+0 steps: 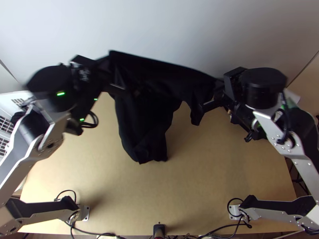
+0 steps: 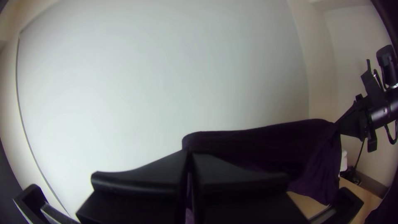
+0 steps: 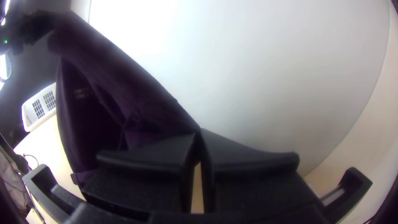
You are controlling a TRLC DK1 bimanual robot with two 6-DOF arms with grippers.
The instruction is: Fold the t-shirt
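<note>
The black t-shirt (image 1: 139, 127) hung above the table (image 1: 215, 171), pinched near its upper corners by the jaws of the left gripper (image 2: 188, 152) and right gripper (image 3: 200, 135); uneven pulling could have freed a corner (the grips looked shallow). Leftward stood a possible white basket (image 3: 42, 117), contents indiscernible.

Plain black t-shirt (image 1: 139, 103), pale-wood-coloured table (image 1: 191, 175)

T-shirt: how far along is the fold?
Done: the left gripper and right gripper have jaws shut on the T-shirt. In hand: its upper edge, stretched between them, cloth hanging below. Remaining, probably: lowering it to the table and folding; no neat fold shows.
</note>
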